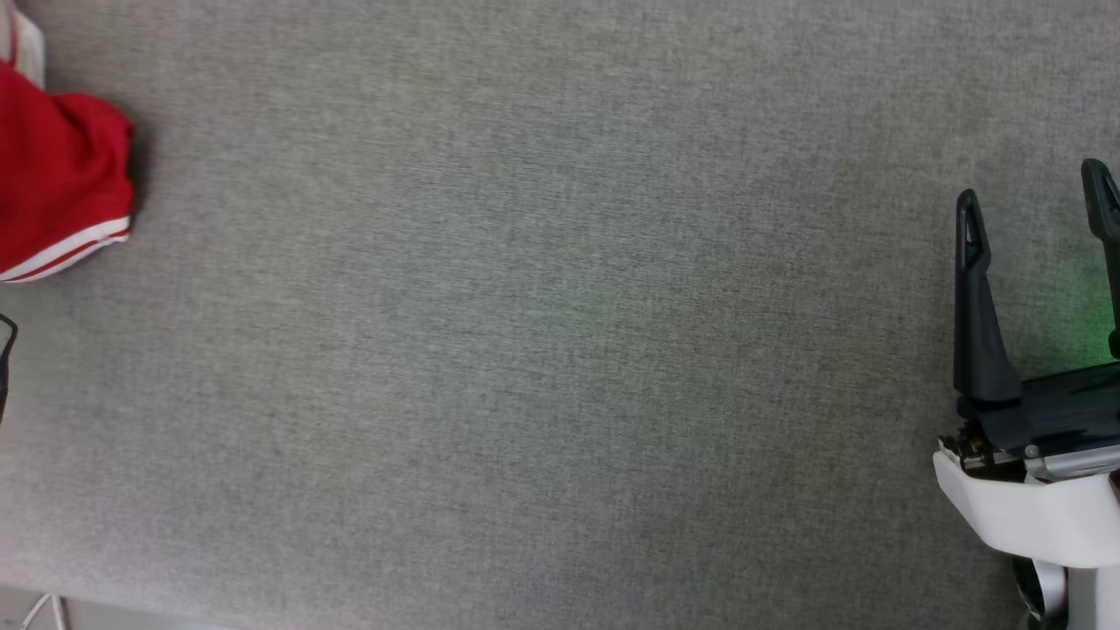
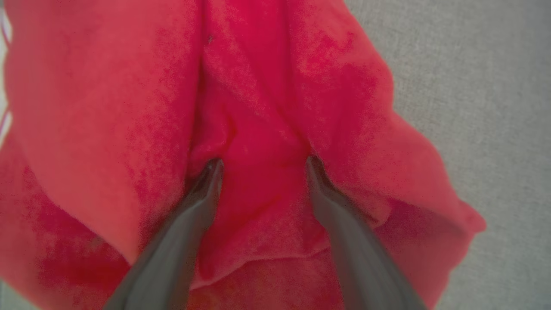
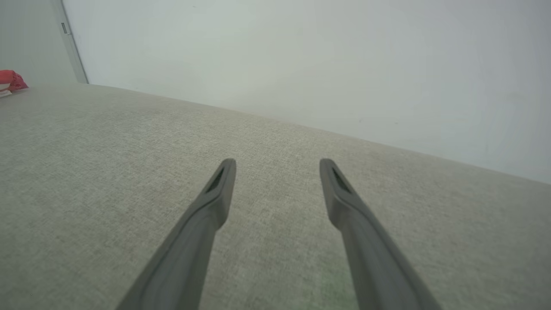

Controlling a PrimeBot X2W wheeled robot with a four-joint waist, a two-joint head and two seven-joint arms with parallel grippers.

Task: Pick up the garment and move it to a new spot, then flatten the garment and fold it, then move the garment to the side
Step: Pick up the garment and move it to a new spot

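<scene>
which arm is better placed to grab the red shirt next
Left, probably. The left gripper has its open fingers among folds of the garment; the right gripper stands open over the grey surface, far from it.

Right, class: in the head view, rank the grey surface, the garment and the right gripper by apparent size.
Largest: grey surface.
Then right gripper, then garment, both cut off by the frame.
</scene>
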